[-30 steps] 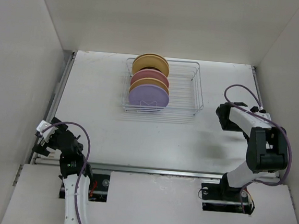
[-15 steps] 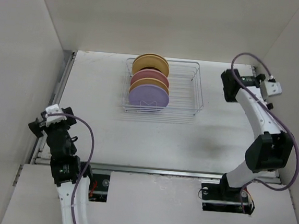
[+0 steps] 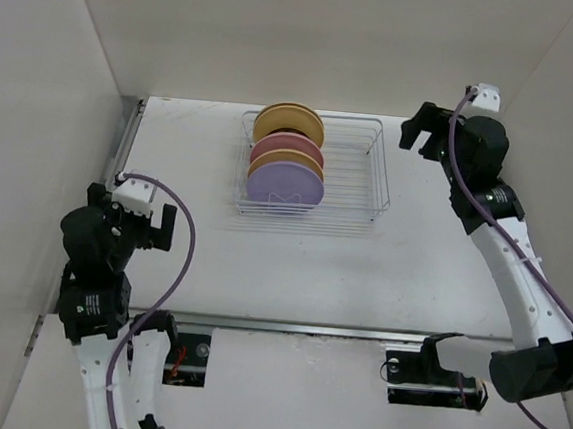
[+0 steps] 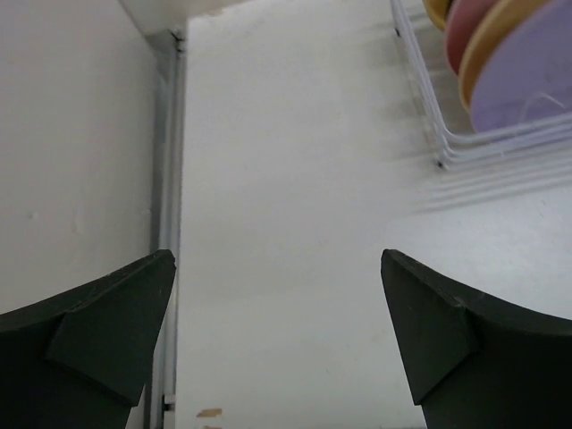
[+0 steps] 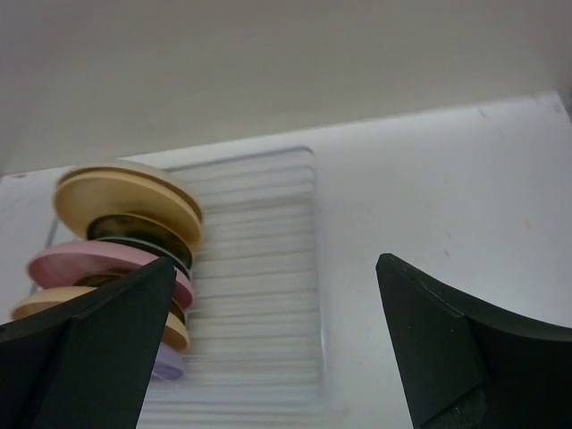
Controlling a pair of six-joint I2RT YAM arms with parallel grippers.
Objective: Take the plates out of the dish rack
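the rack (image 3: 355, 180) sits toward the far side of the surface (image 3: 362, 271), and the plates stand on edge in the rack's left half, one behind another: a lavender plate (image 3: 285, 188) at the rack's near end, then a cream plate (image 3: 293, 159), a pink plate (image 3: 285, 142) and a yellow-orange plate (image 3: 288, 122) at its far end. the right wrist view also shows a dark plate (image 5: 134, 234) between the yellow-orange and pink ones. the right tool (image 3: 424, 136) hangs just off the rack's far right corner, released, its fingers (image 5: 447, 331) spread wide and facing the plates across the rack, touching nothing. the left tool (image 3: 130, 219) is well apart from the rack, off its near left side, likewise released with fingers (image 4: 98, 313) wide; its wrist view catches the rack's near left corner and the lavender plate at upper right.
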